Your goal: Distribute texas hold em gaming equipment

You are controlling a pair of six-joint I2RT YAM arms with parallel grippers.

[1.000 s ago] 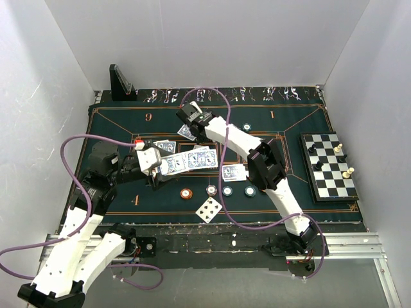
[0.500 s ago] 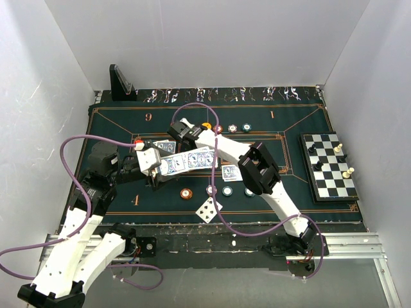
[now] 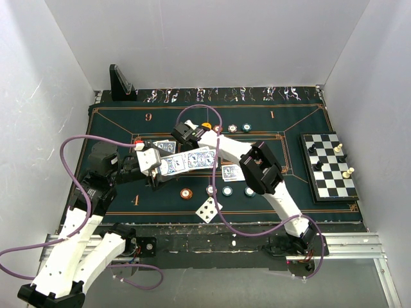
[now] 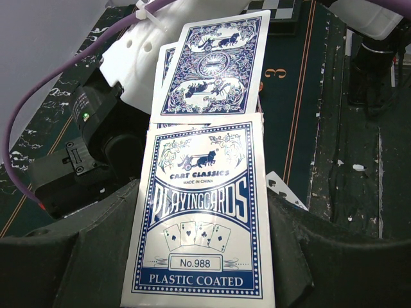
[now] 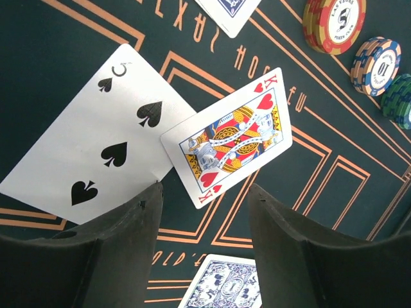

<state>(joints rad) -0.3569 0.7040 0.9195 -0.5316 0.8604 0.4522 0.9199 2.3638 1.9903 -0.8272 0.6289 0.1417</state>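
Three plain white walls box in the desk: a back wall (image 3: 205, 45), a left wall (image 3: 38, 96) with faint scuffs, and a right wall (image 3: 382, 96). The desk (image 3: 115, 125) is topped in dark green felt printed with orange lines and numerals, with pale lettering along its far edge. A black stand (image 3: 121, 83) sits at the far left corner, by the back wall. A chessboard (image 3: 331, 183) lies near the right wall. The near edge is a black strip (image 3: 212, 232) flecked with white, and a metal rail (image 3: 350, 242) runs just below it. The light is soft and even, and the shadows are faint.
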